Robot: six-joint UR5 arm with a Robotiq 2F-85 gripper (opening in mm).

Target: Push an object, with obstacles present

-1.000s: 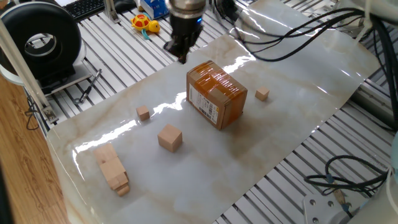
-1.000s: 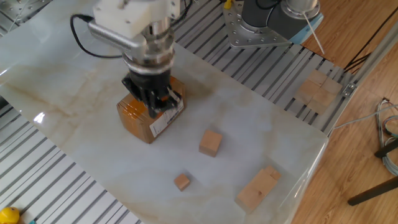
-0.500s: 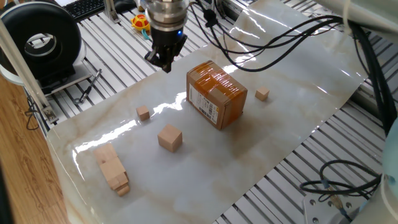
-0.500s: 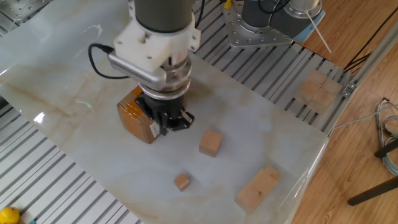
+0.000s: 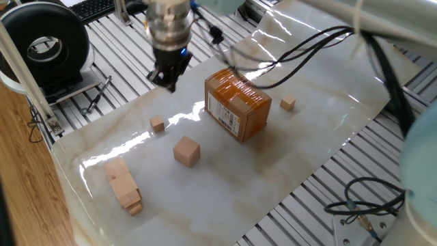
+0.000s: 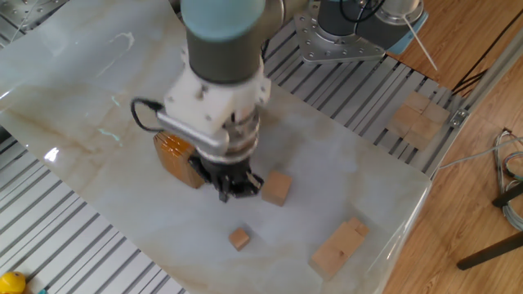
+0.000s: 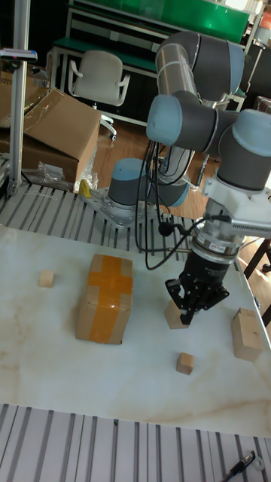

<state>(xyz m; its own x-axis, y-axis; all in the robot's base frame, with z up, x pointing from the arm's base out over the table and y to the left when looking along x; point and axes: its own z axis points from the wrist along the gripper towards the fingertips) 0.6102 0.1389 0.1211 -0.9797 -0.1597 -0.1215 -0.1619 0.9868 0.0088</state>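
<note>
A tiny tan cube (image 5: pixel 158 124) (image 6: pixel 239 238) (image 7: pixel 185 363), the object, lies on the marble table, left of the brown taped cardboard box (image 5: pixel 237 104) (image 7: pixel 105 297). My gripper (image 5: pixel 168 82) (image 6: pixel 237 189) (image 7: pixel 188 316) hangs above the table with its fingers shut and empty, apart from the tiny cube and close beside the larger tan cube (image 5: pixel 186 151) (image 6: pixel 277 187). In the other fixed view the arm hides much of the box (image 6: pixel 173 155). A second tiny cube (image 5: pixel 288 103) (image 7: pixel 47 279) sits on the box's far side.
Elongated pale wooden blocks (image 5: pixel 123 184) (image 6: pixel 337 247) (image 7: pixel 247 334) lie near the table's corner. More wooden blocks (image 6: pixel 415 118) rest on the slatted frame off the marble. Cables (image 5: pixel 321 41) trail over the far end. A black reel (image 5: pixel 48 48) stands outside the table.
The gripper has travelled from beside the box toward the tiny cube and the larger cube, dropping lower. No cube, block or box has shifted.
</note>
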